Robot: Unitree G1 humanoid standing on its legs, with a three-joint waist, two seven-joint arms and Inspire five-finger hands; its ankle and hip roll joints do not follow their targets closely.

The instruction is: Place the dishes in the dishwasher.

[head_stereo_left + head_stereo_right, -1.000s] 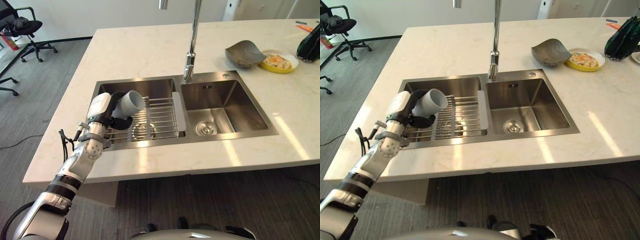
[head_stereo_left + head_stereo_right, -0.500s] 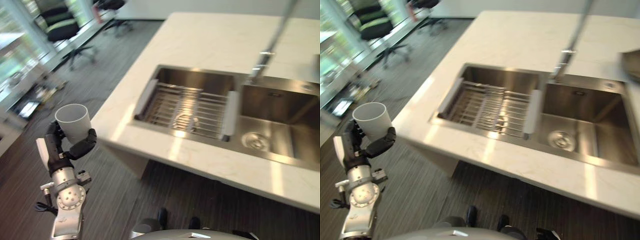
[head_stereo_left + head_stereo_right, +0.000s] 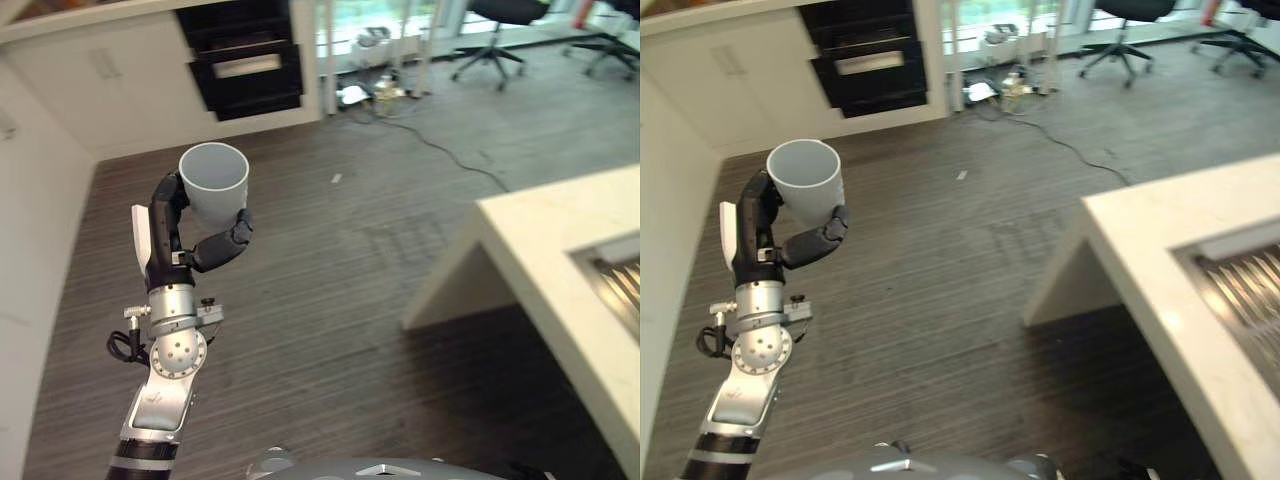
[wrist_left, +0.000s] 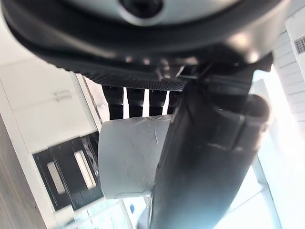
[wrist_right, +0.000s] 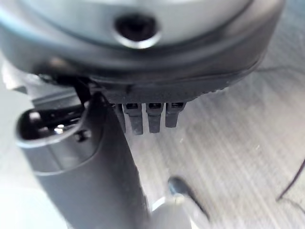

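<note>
L hand (image 3: 185, 245) is gripping grey cup (image 3: 214, 184) upright, fingers curled round it (no print visible), w/ open floor (image 3: 330, 290) toward counter (image 3: 560, 270) corner; R hand (image 5: 95, 171) is hanging, fingers relaxed.

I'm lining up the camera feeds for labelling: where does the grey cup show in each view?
Left eye view: grey cup upper left, upright in the left hand.
Right eye view: cup upper left, same grip.
Left wrist view: cup centre, past the fingers.
Right wrist view: not in it.
Shared landmark: black built-in appliance.
</note>
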